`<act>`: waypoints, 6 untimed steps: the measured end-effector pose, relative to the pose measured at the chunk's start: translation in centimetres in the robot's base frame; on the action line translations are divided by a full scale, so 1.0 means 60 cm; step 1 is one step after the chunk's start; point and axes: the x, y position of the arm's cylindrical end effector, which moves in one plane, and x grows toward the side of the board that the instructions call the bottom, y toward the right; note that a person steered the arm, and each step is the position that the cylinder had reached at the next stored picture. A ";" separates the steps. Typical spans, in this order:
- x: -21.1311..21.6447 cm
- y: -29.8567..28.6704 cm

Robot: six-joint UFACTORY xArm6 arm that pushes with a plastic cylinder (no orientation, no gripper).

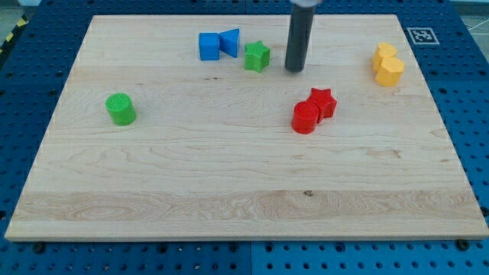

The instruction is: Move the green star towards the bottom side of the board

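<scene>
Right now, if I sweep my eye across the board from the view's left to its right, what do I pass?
Green cylinder → blue cube → blue triangle → green star → my tip → red cylinder → red star → two touching yellow blocks.

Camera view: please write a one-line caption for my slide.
My tip rests just right of the green star near the board's top edge, apart from it; push toward the bottom not yet begun.

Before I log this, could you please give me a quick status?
My tip right of green star, apart. Star near top edge, beside blue blocks. Path downward clear.
</scene>
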 end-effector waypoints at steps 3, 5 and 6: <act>-0.063 -0.077; 0.126 -0.080; 0.207 -0.092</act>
